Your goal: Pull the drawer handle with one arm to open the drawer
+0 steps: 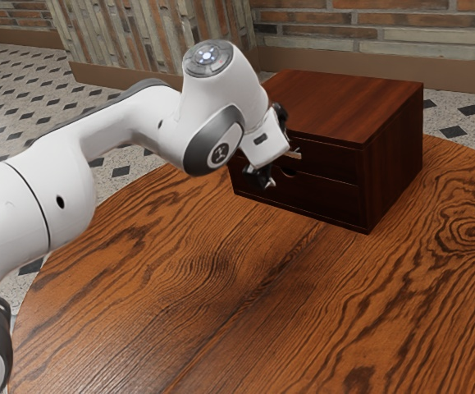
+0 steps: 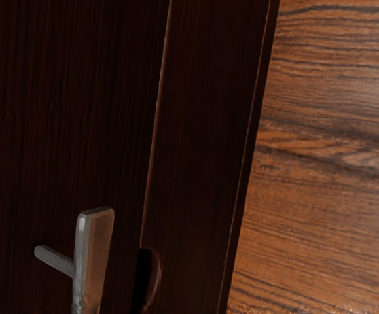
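Pincer [image 1: 271, 168] hovers at the drawer handle [image 2: 91, 256] of the dark cabinet [image 1: 348, 107] on the table [image 1: 221, 312]; clenched or released, cannot tell.

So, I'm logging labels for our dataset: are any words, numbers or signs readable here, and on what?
No readable text anywhere.
On the arm: a small dark emblem on the grey joint cap, too small to read.
On the drawer cabinet, handle and table: no lettering.
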You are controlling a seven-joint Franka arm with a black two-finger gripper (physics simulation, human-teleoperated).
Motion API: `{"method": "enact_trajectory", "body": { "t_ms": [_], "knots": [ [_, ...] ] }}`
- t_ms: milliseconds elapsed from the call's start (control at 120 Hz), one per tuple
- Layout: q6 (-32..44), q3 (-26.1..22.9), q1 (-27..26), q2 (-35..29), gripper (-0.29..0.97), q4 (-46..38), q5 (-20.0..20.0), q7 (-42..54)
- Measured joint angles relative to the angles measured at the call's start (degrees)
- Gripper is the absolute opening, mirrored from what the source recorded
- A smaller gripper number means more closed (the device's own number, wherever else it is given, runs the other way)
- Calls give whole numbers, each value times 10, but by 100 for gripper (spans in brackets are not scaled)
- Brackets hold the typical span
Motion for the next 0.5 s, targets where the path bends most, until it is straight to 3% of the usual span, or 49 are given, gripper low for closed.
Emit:
{"method": "enact_trajectory", "body": {
  "t_ms": [500],
  "knots": [
    [13, -2, 18, 14, 68, -1, 0, 5]
  ]
}}
